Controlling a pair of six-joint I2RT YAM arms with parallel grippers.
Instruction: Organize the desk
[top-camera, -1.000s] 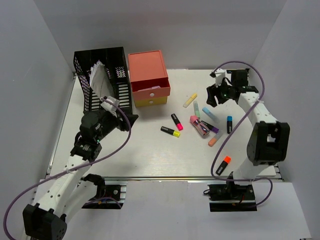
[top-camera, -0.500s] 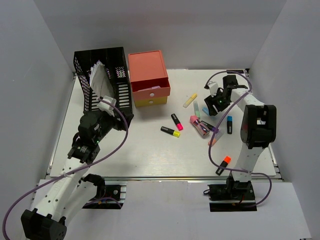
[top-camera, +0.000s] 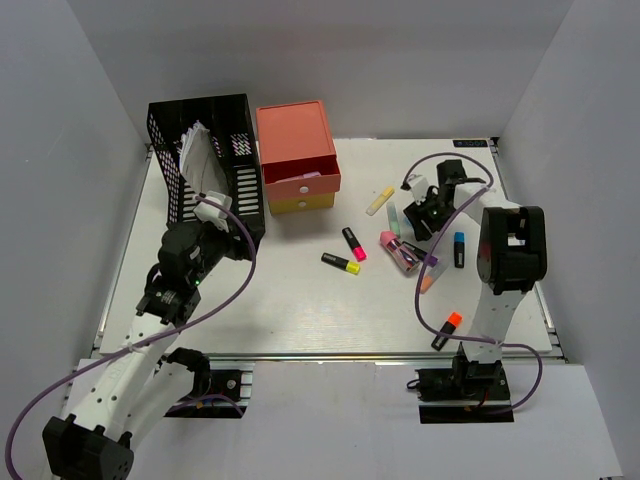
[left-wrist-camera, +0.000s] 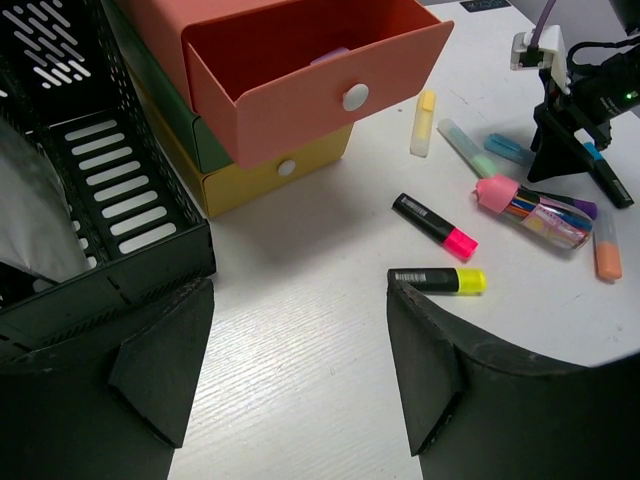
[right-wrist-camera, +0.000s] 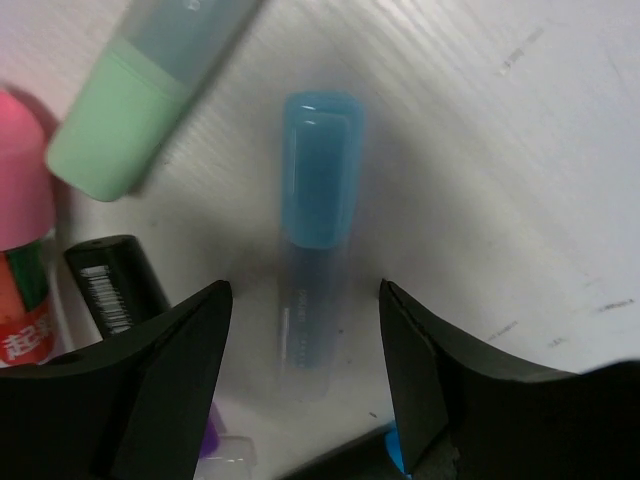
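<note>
The white desk (top-camera: 300, 310) holds scattered highlighters. My right gripper (top-camera: 424, 216) is open and points down over a light blue highlighter (right-wrist-camera: 318, 200), which lies on the desk between its fingers (right-wrist-camera: 160, 380), untouched. A pale green highlighter (right-wrist-camera: 140, 110) and a pink-capped pen pouch (top-camera: 400, 250) lie just beside it. My left gripper (left-wrist-camera: 300, 370) is open and empty, well above the desk by the black mesh rack (top-camera: 205, 165). A black-and-yellow highlighter (left-wrist-camera: 437, 280) lies just past its right finger.
The drawer unit (top-camera: 297, 155) has its coral top drawer (left-wrist-camera: 300, 60) pulled open. A black-pink highlighter (top-camera: 354, 243), a pale yellow one (top-camera: 380, 200), a blue-black one (top-camera: 459, 248), a peach one (top-camera: 425, 283) and an orange-black one (top-camera: 447, 330) lie around. Papers stand in the rack.
My right gripper has come forward and down from the back right onto the light blue highlighter. My left gripper has drawn back slightly towards the rack.
</note>
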